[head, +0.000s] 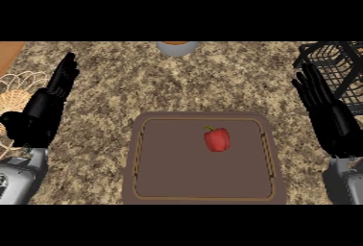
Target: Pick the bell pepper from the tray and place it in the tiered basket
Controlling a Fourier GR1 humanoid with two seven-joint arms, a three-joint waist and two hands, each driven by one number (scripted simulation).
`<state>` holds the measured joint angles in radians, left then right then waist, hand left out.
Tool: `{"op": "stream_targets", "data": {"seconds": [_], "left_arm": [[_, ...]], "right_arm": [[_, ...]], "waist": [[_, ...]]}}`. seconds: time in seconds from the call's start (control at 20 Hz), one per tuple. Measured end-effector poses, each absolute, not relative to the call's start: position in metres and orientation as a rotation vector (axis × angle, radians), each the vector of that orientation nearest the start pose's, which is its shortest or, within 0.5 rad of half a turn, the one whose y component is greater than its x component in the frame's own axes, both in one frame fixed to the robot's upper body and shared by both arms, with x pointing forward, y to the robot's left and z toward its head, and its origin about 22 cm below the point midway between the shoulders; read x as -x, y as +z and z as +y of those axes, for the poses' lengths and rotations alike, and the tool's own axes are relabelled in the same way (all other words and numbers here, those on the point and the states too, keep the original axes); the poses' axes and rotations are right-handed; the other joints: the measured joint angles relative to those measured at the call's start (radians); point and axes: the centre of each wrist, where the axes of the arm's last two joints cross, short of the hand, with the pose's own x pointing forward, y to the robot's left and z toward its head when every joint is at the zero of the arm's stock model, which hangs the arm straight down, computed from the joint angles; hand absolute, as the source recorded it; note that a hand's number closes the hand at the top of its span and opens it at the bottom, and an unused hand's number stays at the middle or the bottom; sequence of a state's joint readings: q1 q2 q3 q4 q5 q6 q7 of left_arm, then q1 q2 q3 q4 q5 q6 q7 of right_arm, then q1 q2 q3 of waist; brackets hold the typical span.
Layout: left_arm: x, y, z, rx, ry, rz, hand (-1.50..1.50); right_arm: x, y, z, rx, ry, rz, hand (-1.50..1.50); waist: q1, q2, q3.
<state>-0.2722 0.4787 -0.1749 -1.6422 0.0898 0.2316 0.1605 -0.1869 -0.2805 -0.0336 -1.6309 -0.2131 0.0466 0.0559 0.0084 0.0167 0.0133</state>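
Speckled granite counter (pixel 212 81) carries a brown rectangular tray (pixel 152 168) at six o'clock, a red bell pepper (pixel 217 140) lying inside. Black wire tiered basket (pixel 340 62) stands at two o'clock. Left hand (pixel 39 113) and right hand (pixel 330 113) rest with fingers straight.

A small, glossy red bell pepper (pixel 217 140) with a short green stem lies on a brown rectangular tray (pixel 156 192) that has rounded corners and a thin lighter line running round inside its raised rim. The pepper sits right of the tray's middle, in its farther half, with the stem pointing up and to the left; nothing touches it. The tray lies flat on the counter, near the lower edge of the view. A black wire tiered basket (pixel 339 65) stands at the far right, well apart from the tray, partly cut off by the view's edge.
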Motion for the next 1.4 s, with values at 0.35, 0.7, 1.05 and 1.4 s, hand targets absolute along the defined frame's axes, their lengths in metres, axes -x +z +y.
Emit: {"op": "stream_targets", "data": {"seconds": [0.35,0.7,1.05,1.4], "left_arm": [[-0.258,0.029,0.263,-0.315,-0.134,-1.452,0.0],[-0.223,-0.024,0.257,-0.278,-0.037,-1.315,0.0],[-0.217,-0.037,0.248,-0.274,-0.019,-1.351,0.0],[-0.214,-0.04,0.247,-0.267,-0.022,-1.367,0.0]], "right_arm": [[-0.278,0.13,-0.282,0.367,0.17,-1.972,-1.5],[-0.248,0.106,-0.27,0.663,-0.359,-1.982,-1.5],[-0.197,0.101,-0.229,0.677,-0.193,-1.902,-1.5],[-0.166,0.097,-0.217,0.765,0.234,-1.6,-1.5]], "waist": [[-0.02,-0.019,-0.02],[-0.029,-0.021,-0.016],[-0.022,-0.024,-0.014],[-0.02,-0.024,-0.017]]}}
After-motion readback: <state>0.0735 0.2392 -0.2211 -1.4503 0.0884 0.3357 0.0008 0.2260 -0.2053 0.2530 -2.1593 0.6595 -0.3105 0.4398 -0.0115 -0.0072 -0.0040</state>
